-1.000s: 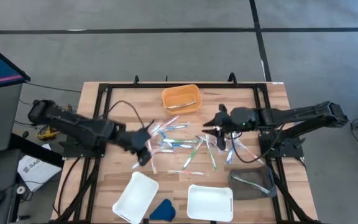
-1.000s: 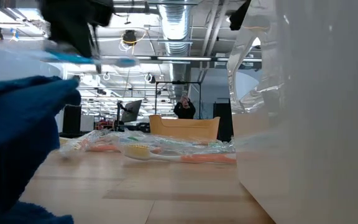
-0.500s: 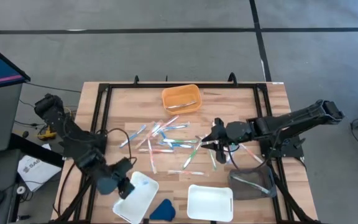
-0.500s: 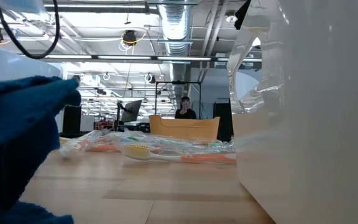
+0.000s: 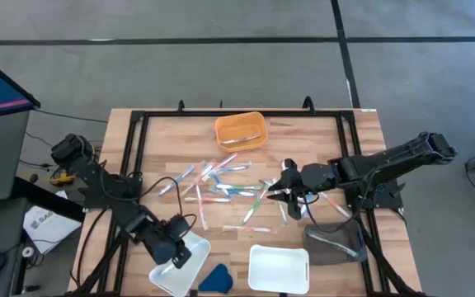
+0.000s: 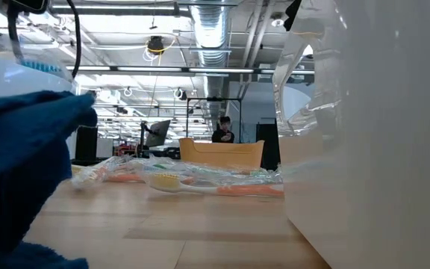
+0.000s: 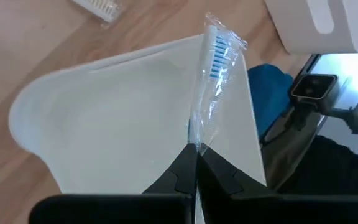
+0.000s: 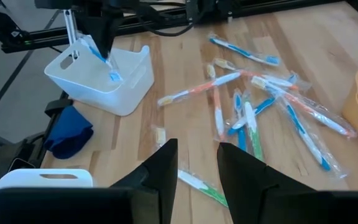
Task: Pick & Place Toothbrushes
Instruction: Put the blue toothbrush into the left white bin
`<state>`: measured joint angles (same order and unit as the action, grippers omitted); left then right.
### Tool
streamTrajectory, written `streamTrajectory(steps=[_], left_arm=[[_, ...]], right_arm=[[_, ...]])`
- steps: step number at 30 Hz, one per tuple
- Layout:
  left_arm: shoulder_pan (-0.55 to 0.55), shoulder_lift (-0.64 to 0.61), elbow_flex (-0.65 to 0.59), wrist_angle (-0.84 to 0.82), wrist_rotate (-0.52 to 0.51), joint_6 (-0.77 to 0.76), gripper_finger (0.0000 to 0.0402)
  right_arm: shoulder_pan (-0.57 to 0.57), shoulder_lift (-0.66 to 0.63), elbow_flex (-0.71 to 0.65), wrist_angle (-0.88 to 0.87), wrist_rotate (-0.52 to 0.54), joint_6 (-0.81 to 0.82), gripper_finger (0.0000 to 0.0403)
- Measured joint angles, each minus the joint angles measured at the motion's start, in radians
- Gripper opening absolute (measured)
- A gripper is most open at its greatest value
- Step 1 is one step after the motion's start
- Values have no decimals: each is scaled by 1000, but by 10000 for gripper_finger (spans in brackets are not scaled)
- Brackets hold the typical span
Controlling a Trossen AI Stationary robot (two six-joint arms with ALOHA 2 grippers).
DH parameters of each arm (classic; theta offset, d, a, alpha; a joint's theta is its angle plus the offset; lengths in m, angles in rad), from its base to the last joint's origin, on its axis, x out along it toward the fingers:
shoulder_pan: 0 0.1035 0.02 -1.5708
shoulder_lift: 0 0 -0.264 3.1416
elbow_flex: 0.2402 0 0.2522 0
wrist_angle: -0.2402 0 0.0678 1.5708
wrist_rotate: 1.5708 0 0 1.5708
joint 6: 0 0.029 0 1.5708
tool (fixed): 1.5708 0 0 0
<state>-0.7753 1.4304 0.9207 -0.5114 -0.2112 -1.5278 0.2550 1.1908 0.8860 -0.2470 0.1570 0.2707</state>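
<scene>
Left gripper [image 7: 196, 163] over white tray [image 7: 104, 124], fingers pinched on blue toothbrush [image 7: 213, 53] in clear wrap. Right gripper [image 8: 196, 160] above toothbrush pile [image 8: 260, 93], fingers partly apart, holding nothing.

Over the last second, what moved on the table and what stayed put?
The left tool, shut on a wrapped blue toothbrush, swung from the pile to over the left white tray at the near edge. The right tool slid slightly toward the near edge and hangs over the pile, fingers apart, holding nothing. Pile, orange tray and other trays did not move.
</scene>
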Motion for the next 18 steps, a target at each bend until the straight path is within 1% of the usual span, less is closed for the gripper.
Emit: streamTrajectory(steps=[6, 12, 15, 18], left_arm=[[4, 5, 0, 7, -2, 7, 1], [-10, 86, 0, 43, -25, 5, 1], [-10, 134, 0, 61, -3, 5, 1], [-10, 157, 0, 62, 23, 5, 1]], right_arm=[[0, 0, 0, -8, 0, 0, 107], [0, 0, 0, -11, 0, 0, 107], [0, 0, 0, -11, 0, 0, 107], [0, 0, 0, -11, 0, 1, 107]])
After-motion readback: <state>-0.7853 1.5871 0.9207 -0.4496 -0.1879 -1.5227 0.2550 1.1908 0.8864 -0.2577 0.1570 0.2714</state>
